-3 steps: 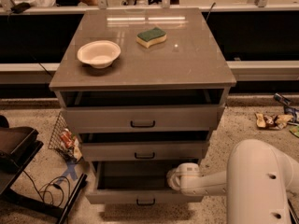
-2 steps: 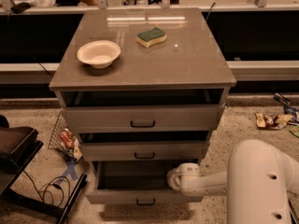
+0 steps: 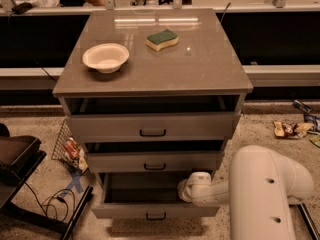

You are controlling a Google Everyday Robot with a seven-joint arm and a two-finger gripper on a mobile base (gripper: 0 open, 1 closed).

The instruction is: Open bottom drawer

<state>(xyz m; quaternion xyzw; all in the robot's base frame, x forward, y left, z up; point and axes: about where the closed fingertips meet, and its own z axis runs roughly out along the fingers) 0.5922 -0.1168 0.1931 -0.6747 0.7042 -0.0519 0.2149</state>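
Observation:
The grey cabinet has three flat-front drawers. The bottom drawer stands pulled out the farthest, its pale grey inside showing and its small black bar handle at the centre of its front. The middle drawer and the top drawer are each out a little. My white arm comes in from the lower right. My gripper is at the right side of the bottom drawer's opening, just above its front edge, with the wrist hiding its end.
A white bowl and a green-and-yellow sponge lie on the cabinet top. A wire basket with wrappers stands left of the cabinet. A black stand and cables lie at the lower left. Litter lies on the floor at right.

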